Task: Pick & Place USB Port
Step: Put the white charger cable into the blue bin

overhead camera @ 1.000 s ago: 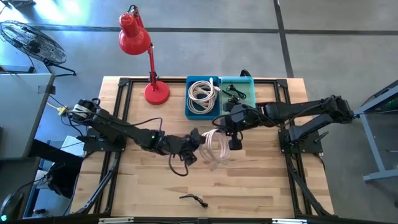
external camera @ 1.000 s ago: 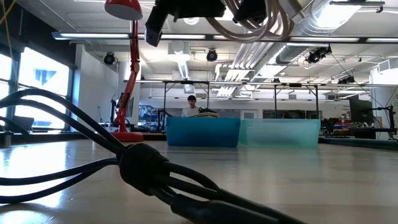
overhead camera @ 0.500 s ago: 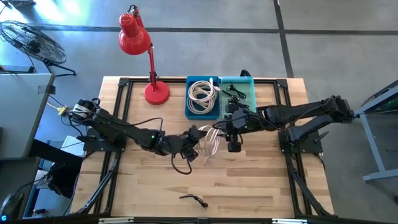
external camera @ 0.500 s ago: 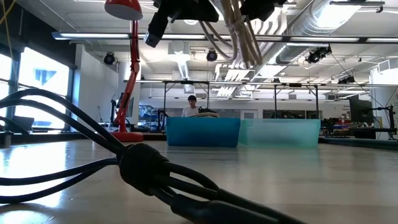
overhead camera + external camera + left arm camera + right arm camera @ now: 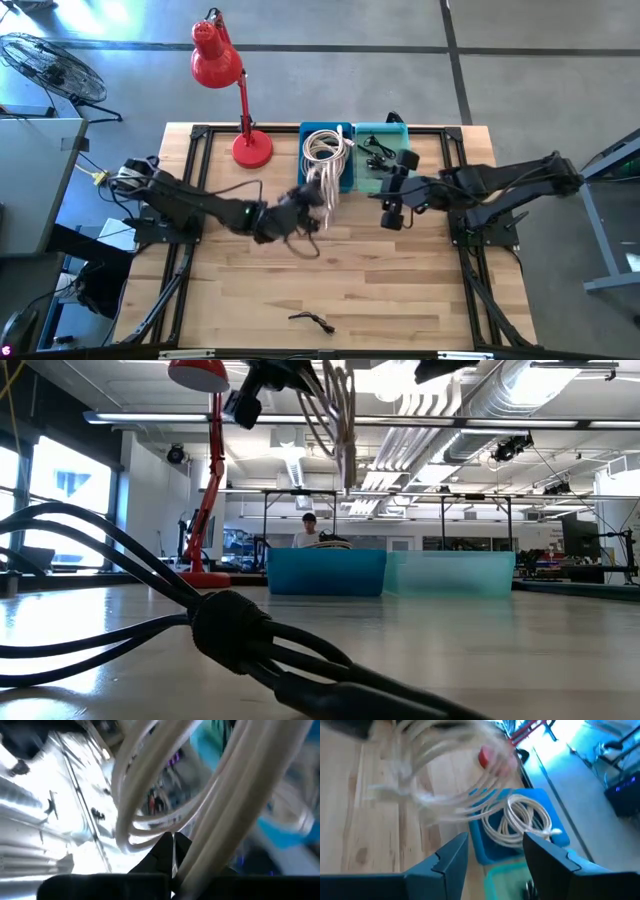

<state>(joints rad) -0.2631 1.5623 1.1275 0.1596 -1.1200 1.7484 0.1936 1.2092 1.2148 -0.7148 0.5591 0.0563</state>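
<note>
A white USB cable coil hangs in the air just in front of the blue bin, with my left gripper shut on it; in the low view the coil is high above the table. A second white coil lies inside the blue bin. My right gripper stands open to the coil's right, in front of the teal bin, with nothing between its fingers. A black cable lies on the table near the front edge. My left gripper pinches several strands of the white coil between its two fingers, which come from the table's left side. The coil hangs edge-on below and beyond the fingers, lifted clear of the table, its loops slack.
A red desk lamp stands at the far left of the bins. The teal bin holds small black cables. The black cable fills the foreground of the low view. Bare wood lies between the arms and the front edge.
My right gripper has opened, let go of the white coil and drawn back toward the table's right edge. My left gripper has carried the coil toward the far edge, up to the blue bin; the coil has turned from spread flat between both grippers to hanging edge-on.
</note>
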